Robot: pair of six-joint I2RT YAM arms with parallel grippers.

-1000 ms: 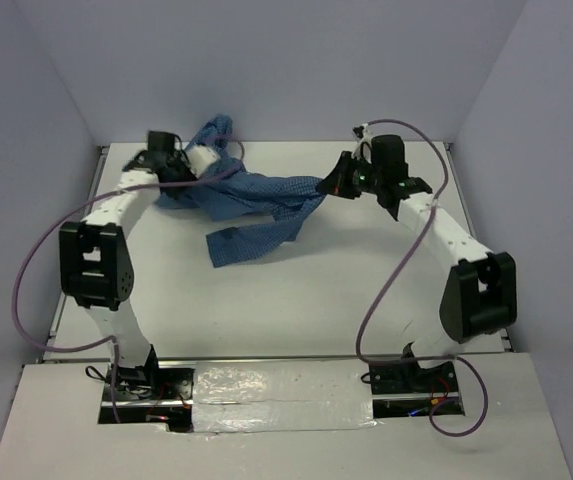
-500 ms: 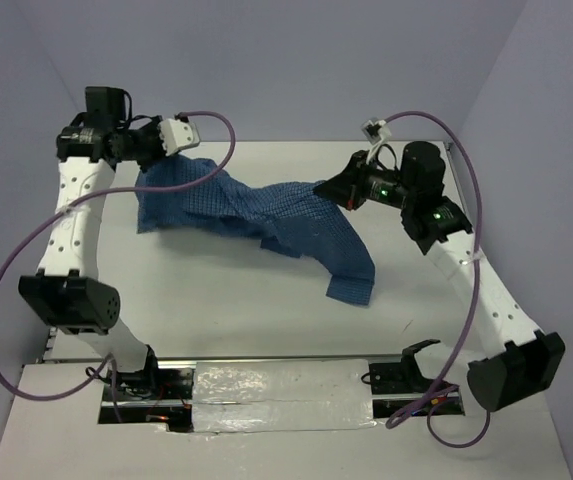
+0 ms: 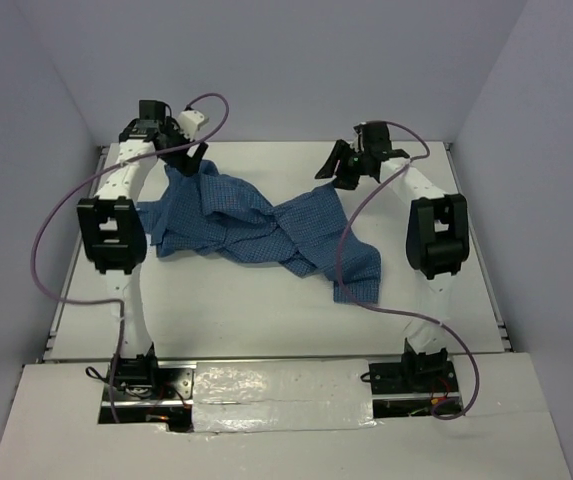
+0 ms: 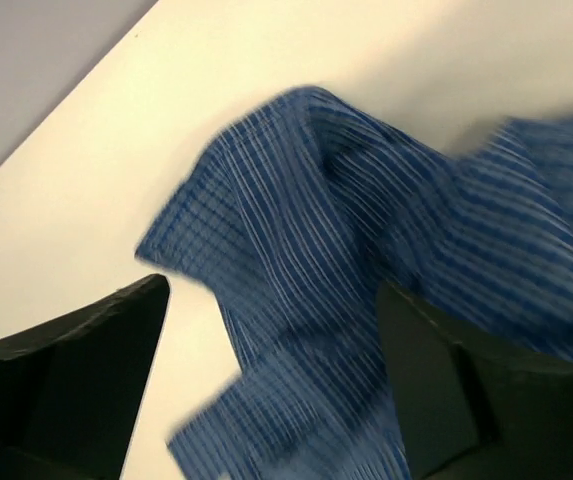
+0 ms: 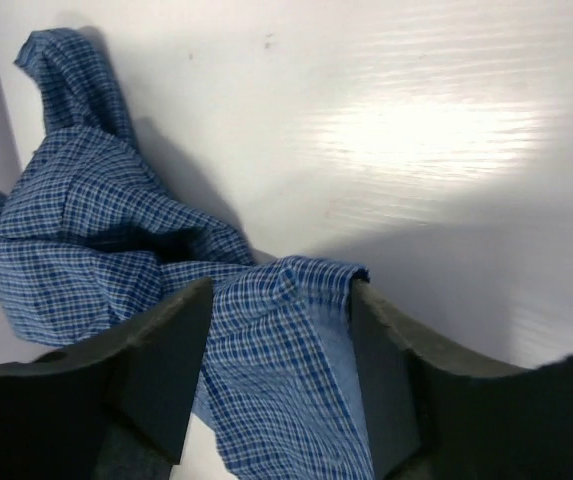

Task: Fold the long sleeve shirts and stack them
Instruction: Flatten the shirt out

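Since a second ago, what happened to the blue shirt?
The blue shirt was pulled wide, then laid rumpled on the table. The left tool and the right tool, which were holding it, are now open over its far edge. It is still unfolded.
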